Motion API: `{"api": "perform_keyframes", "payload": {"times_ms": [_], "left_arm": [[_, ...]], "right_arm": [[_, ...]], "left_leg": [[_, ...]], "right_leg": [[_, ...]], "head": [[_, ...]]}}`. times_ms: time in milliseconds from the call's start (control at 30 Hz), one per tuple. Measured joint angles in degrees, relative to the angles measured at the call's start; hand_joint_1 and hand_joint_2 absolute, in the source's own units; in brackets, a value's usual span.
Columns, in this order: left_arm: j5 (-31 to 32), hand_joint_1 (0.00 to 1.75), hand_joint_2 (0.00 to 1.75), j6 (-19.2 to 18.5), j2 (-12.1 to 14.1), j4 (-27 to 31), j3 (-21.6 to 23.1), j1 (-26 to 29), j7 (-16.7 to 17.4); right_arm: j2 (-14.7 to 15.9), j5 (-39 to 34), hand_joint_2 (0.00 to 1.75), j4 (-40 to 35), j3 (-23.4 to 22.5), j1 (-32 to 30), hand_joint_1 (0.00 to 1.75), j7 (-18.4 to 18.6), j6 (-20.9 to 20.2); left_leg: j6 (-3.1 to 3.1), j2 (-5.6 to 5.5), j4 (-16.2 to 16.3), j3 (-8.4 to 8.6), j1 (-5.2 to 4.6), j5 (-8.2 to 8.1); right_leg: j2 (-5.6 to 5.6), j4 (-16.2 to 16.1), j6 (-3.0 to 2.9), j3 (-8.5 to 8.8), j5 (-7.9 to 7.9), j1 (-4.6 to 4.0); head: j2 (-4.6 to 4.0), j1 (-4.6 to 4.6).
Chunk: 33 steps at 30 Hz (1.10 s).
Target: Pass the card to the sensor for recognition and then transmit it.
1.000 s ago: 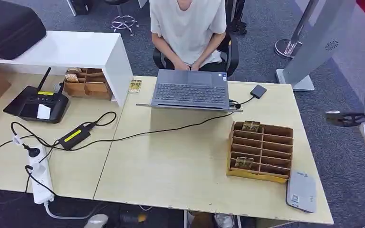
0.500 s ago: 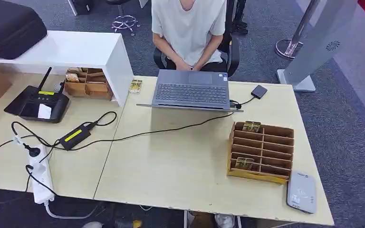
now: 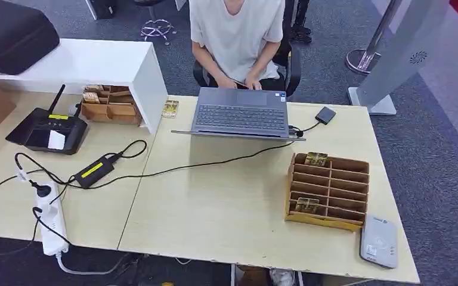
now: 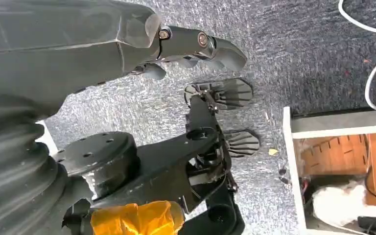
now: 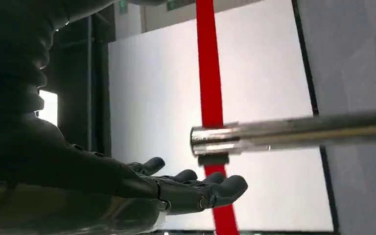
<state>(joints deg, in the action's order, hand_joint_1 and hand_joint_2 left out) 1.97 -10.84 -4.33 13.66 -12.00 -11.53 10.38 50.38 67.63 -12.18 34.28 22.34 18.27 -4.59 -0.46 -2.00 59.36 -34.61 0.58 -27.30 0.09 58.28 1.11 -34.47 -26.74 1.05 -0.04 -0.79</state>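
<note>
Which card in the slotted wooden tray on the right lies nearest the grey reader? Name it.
The card in the tray's near-left slot, closest to the reader. The other card sits in the far row, toward the laptop.

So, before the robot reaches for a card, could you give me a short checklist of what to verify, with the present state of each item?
1. Right hand free: ok, fingers extended, holding nothing.
2. Left hand free: ok, hanging over the floor, holding nothing.
3. Cards available: ok, cards sit in the wooden organizer.
4. Sensor reachable: ok, the grey reader lies uncovered beside the organizer.
5. Path clear: ok, the laptop cable runs behind the organizer.
6. Reader powered: cannot tell.
</note>
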Motion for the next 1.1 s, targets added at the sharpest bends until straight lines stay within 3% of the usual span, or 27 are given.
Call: {"api": "perform_keyframes", "payload": {"times_ms": [300,467,900,1100], "left_arm": [[-0.8,0.00,1.75,0.0,0.1,0.0,0.0,0.2,0.1],[-0.7,0.00,1.75,0.2,0.2,0.0,0.0,0.1,1.1],[-0.3,0.00,1.75,1.6,0.2,0.0,0.0,-1.5,2.4],[-0.4,0.00,1.75,1.6,0.3,0.0,0.0,-1.7,2.9]], "right_arm": [[-6.0,-4.9,1.75,0.7,-4.7,-10.7,0.00,1.9,-1.3],[-13.8,-8.0,1.75,1.2,-7.5,-16.0,0.00,3.5,-1.6],[-27.7,-10.0,1.75,1.8,-11.0,-19.1,0.00,3.2,-4.2],[-31.0,-10.6,1.75,1.8,-11.8,-19.2,0.00,2.9,-4.4]], "left_leg": [[-0.07,0.08,0.0,0.13,0.06,-0.07],[-0.12,0.10,-0.1,0.21,0.09,-0.10],[-0.19,0.32,-0.1,0.37,0.11,-0.11],[-0.19,0.35,-0.1,0.37,0.09,-0.11]], "right_leg": [[0.11,0.0,-0.07,0.04,-0.05,-0.13],[0.14,0.0,-0.14,0.08,-0.10,-0.15],[0.35,0.0,-0.20,0.12,-0.13,-0.17],[0.41,0.0,-0.20,0.13,-0.13,-0.14]], "head": [[0.00,-0.04],[0.00,-0.02],[0.00,-0.09],[0.00,-0.06]]}}
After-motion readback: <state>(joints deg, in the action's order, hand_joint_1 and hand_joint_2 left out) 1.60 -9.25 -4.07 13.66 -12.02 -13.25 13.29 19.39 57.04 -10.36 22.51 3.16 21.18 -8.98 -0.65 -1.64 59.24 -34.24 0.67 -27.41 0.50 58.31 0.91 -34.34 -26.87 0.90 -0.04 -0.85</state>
